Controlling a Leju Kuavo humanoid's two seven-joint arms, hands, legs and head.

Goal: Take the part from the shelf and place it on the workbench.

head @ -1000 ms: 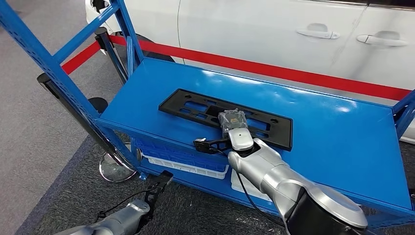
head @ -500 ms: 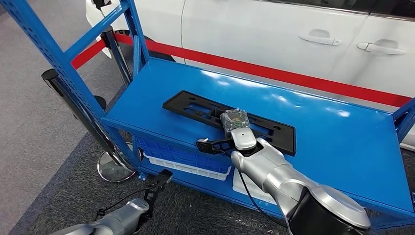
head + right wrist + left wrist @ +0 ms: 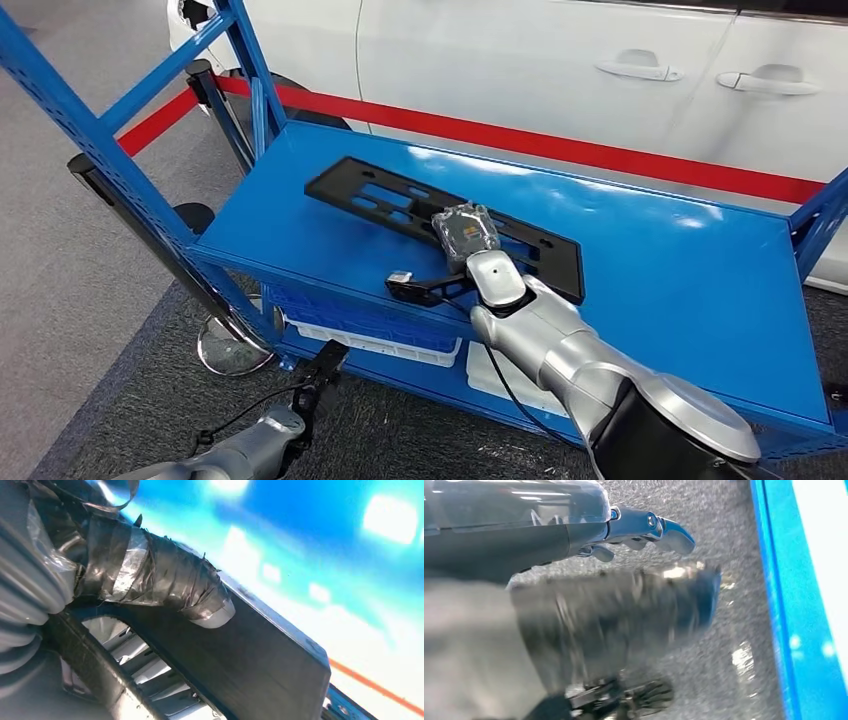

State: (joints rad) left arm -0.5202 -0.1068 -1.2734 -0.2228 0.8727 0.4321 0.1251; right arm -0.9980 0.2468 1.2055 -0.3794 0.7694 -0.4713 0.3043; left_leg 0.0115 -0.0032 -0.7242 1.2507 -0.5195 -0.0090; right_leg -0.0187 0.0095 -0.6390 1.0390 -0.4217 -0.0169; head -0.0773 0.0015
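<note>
Right hand (image 3: 466, 238) grips the black part (image 3: 440, 222) at its near edge, thumb on top. Left hand (image 3: 318, 375) hangs empty. Off-centre grip; the long part could tilt and snag the shelf (image 3: 680, 290).

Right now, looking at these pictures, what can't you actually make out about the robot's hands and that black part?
- Right hand, head view: the back of the hand hides the fingers, so its hold on the black part is unclear there; the right wrist view shows the thumb pressed on its edge.
- Left hand, head view: small and dark.
- Left wrist view: blurred in the middle, but its fingers can be seen, empty.
- Lower shelf trays: cut off by the shelf top.
</note>
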